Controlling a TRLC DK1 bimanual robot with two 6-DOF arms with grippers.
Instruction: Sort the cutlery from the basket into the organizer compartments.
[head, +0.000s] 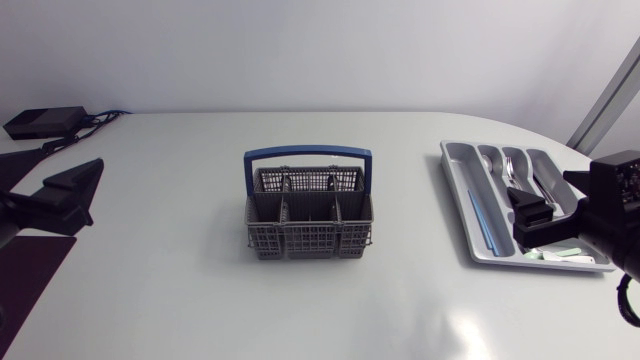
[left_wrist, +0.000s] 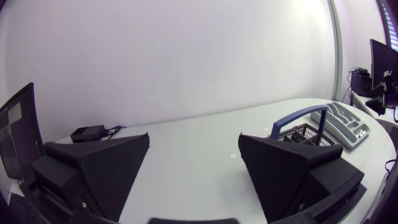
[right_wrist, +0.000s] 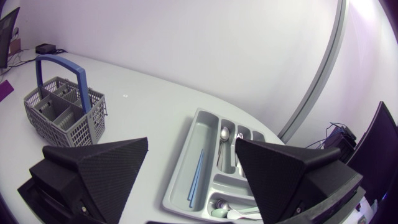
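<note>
The grey mesh basket (head: 308, 212) with a blue handle stands mid-table; no cutlery shows in its compartments. At the right lies the grey organizer (head: 456, 176), holding a spoon (right_wrist: 224, 134), forks (head: 512, 165), a thin blue piece (head: 480, 215) and pale green pieces (head: 560, 256) in the near-end slot. My right gripper (head: 556, 203) hangs open over the organizer's near right part, with nothing between its fingers (right_wrist: 93, 168). My left gripper (head: 80, 195) is open and empty at the table's left edge, far from the basket (left_wrist: 303, 129).
A black box (head: 40, 122) with cables sits at the back left corner. Bare tabletop lies between the basket and the organizer (right_wrist: 179, 171), and in front of both.
</note>
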